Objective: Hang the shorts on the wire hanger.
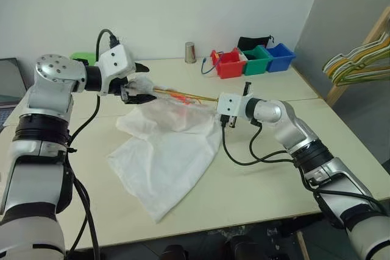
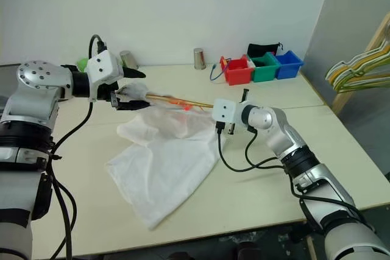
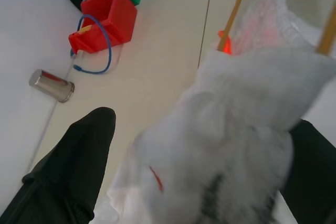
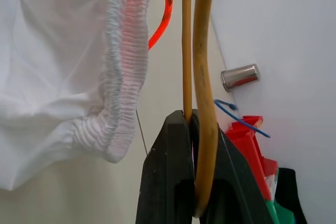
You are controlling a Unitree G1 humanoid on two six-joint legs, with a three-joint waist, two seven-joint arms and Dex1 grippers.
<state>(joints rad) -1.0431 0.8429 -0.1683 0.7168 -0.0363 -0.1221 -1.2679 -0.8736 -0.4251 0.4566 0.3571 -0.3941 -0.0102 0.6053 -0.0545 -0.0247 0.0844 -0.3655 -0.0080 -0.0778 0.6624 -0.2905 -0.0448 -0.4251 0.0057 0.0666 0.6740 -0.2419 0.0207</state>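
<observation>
The white shorts [image 1: 164, 156] lie spread on the table, their gathered waistband lifted off it. The yellow wire hanger [image 1: 183, 94] runs level through that raised waist, with an orange-red loop [image 4: 165, 9] beside it. My right gripper [image 4: 191, 124] is shut on the hanger's wire [image 4: 202, 51] at the right end of the waist. At the left end, my left gripper [image 1: 138, 83] stands open around a bunch of waistband fabric [image 3: 236, 129] that covers the hanger's far end. The fabric rests against one finger [image 3: 310, 171] and is apart from the other [image 3: 68, 171].
Red [image 1: 230, 64], green [image 1: 257, 60] and blue [image 1: 280, 57] bins and a metal cup [image 1: 190, 52] stand along the table's back edge. A bunch of coloured hangers [image 1: 356, 65] hangs on a wooden rack at the right. A laptop [image 1: 9, 80] sits far left. A black cable [image 1: 244, 156] loops under my right arm.
</observation>
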